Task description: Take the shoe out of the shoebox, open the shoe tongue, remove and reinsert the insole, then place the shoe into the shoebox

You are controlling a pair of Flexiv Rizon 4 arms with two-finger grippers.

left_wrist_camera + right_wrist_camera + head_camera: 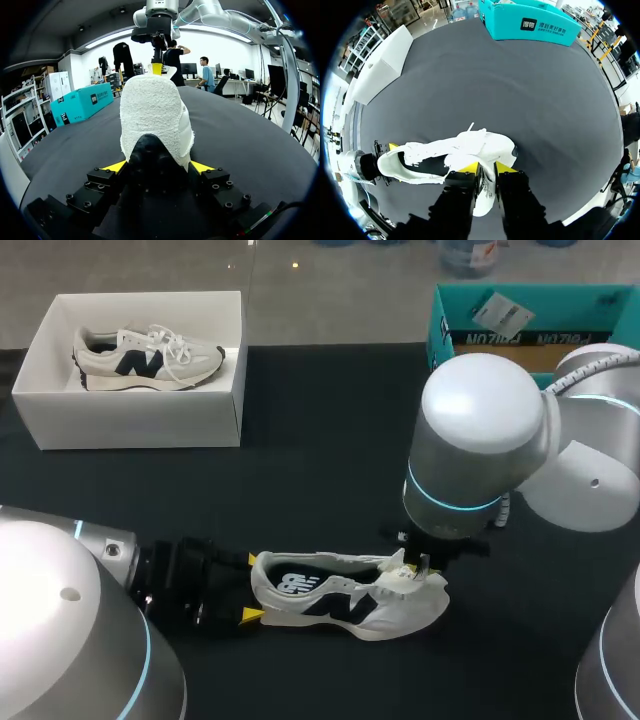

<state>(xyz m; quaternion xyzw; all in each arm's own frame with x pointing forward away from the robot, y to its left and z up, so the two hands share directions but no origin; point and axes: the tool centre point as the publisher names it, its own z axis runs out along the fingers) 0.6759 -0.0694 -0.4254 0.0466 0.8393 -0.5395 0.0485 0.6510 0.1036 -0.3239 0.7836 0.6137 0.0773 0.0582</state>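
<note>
A white shoe with a dark logo (340, 600) stands on its sole on the black table, toe to the right. My left gripper (250, 588) is shut on its heel, one yellow tip on each side; the left wrist view shows the heel (155, 115) wedged between my left gripper's (159, 166) fingers. My right gripper (412, 570) hangs straight down over the tongue and laces. In the right wrist view my right gripper (487, 167) stands slightly open, with white tongue material of the shoe (455, 150) in the narrow gap. The white shoebox (140, 425) stands at the far left.
A second, matching shoe (150, 358) lies inside the shoebox. A teal box (450, 330) stands at the table's far right edge. Bare black tabletop lies between the shoebox and the shoe on the table.
</note>
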